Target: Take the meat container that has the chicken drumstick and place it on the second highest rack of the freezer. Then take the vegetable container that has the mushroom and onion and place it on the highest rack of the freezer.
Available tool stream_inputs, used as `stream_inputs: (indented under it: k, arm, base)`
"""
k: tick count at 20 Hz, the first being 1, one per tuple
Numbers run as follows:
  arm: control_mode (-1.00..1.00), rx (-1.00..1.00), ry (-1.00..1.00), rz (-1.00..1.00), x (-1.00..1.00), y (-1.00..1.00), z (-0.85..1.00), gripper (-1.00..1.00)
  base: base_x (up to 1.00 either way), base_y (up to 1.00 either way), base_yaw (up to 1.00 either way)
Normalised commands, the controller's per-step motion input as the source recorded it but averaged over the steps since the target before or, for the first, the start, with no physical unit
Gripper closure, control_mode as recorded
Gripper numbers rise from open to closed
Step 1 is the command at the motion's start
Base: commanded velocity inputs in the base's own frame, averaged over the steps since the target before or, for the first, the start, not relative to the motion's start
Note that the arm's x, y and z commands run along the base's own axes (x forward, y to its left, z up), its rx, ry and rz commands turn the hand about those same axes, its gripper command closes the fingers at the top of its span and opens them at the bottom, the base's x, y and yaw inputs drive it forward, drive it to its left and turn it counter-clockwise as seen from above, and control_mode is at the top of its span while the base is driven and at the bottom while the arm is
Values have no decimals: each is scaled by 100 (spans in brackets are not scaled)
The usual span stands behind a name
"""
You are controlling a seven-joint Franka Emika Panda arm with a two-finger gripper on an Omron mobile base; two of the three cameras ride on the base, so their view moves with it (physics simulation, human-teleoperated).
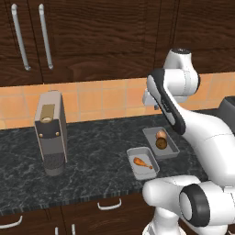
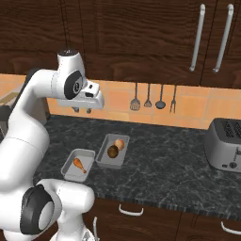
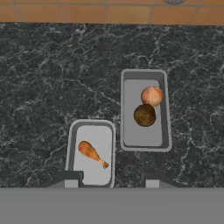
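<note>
Two grey trays lie side by side on the black marble counter. The meat container point(image 3: 94, 133) point(image 1: 139, 151) point(image 2: 85, 156) holds the chicken drumstick point(image 3: 92, 153) point(image 1: 142, 162) point(image 2: 80, 164). The vegetable container point(image 3: 131, 92) point(image 1: 171, 146) point(image 2: 107, 142) holds the dark mushroom point(image 3: 144, 115) point(image 1: 160, 144) point(image 2: 113, 151) and the paler onion point(image 3: 152, 96) point(image 1: 161, 134) point(image 2: 120, 144). My gripper point(image 3: 111, 178) point(image 2: 82, 110) hangs high above the trays, pointing down, open with nothing between its fingers. The freezer is out of view.
A grey coffee machine point(image 1: 50, 133) stands on the counter to the left and a toaster point(image 2: 226, 143) to the right. Utensils point(image 2: 148, 99) hang on the tiled wall. Dark wood cabinets point(image 1: 92, 32) run above, and drawers point(image 2: 132, 209) sit below the counter edge.
</note>
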Motion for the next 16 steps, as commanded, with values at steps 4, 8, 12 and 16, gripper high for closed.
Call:
stream_inputs:
  k: [4, 8, 12, 16]
  arm:
    - [-100, 0, 0, -2, -14, -2, -4, -100]
    - [-100, 0, 0, -21, -20, -42, -34, -100]
    - [-100, 3, 2, -28, -14, -54, -53, -100]
    - [-100, 8, 4, -29, -10, -44, -70, -100]
  base:
    - [0, 0, 0]
    - [0, 0, 0]
    - [0, 0, 0]
    - [0, 0, 0]
